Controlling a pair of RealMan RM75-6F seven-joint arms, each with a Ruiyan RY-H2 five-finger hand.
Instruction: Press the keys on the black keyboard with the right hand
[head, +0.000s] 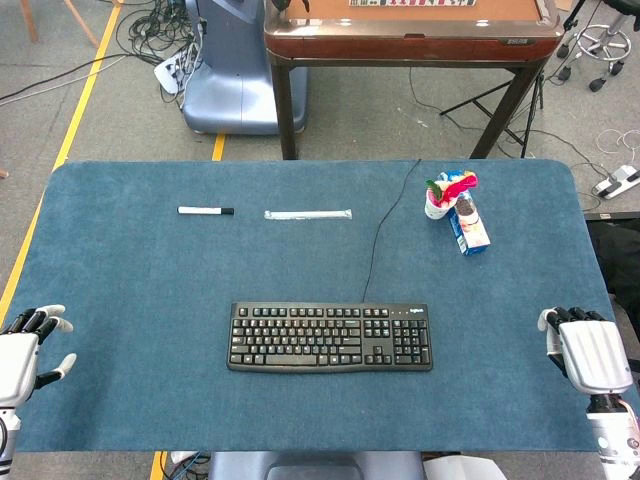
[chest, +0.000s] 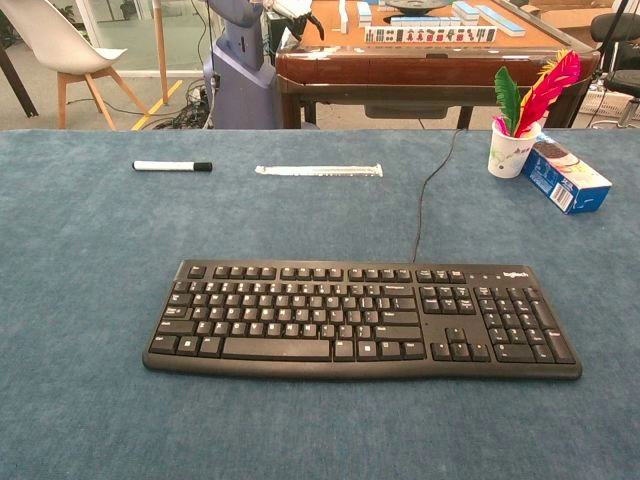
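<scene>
The black keyboard (head: 331, 337) (chest: 360, 318) lies flat near the front middle of the blue table, its cable running back toward the far edge. My right hand (head: 582, 349) hovers at the table's right edge, well to the right of the keyboard, holding nothing, fingers pointing forward. My left hand (head: 25, 350) hovers at the left edge, fingers apart and empty. Neither hand appears in the chest view. No hand touches the keys.
A marker (head: 206, 211) (chest: 172, 166) and a long white wrapped strip (head: 308, 214) (chest: 318, 170) lie behind the keyboard. A cup with feathers (head: 441, 196) (chest: 512, 148) and a blue box (head: 469, 227) (chest: 566, 175) stand back right. A wooden table (head: 410, 35) stands beyond.
</scene>
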